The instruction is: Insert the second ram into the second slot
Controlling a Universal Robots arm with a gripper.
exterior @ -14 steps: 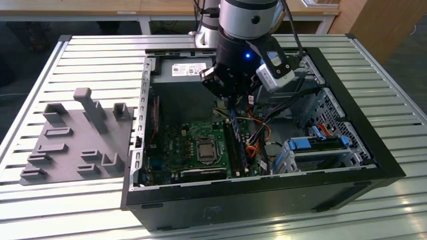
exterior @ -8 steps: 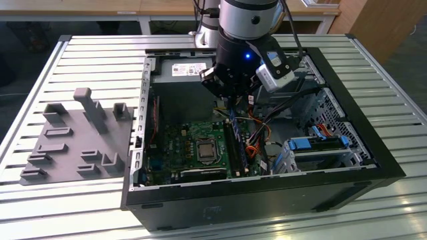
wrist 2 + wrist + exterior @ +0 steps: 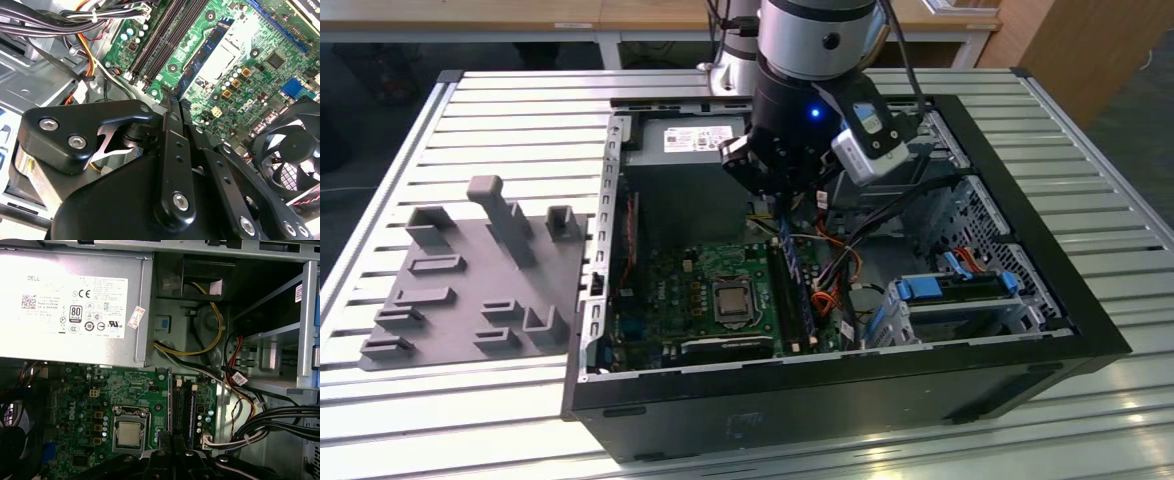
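Observation:
The second ram (image 3: 207, 52) is a thin blue stick with dark chips, hanging from my gripper above the board near the memory slots (image 3: 182, 405) beside the CPU socket (image 3: 220, 65). Its near end runs in between the black fingers of my gripper (image 3: 174, 99), which is shut on it. Two empty black slots (image 3: 162, 40) lie parallel on its other side. The stick is not seated. In the exterior view my gripper (image 3: 781, 200) hangs inside the open computer case (image 3: 854, 380), holding the blue stick (image 3: 790, 262) above the motherboard.
The power supply (image 3: 70, 305) sits at the case's back. Bundled cables (image 3: 280, 420) run close beside the slots. A fan (image 3: 295, 150) and a drive bay with blue clips (image 3: 961, 290) flank the board. A grey fixture plate (image 3: 467, 280) lies at the exterior view's left.

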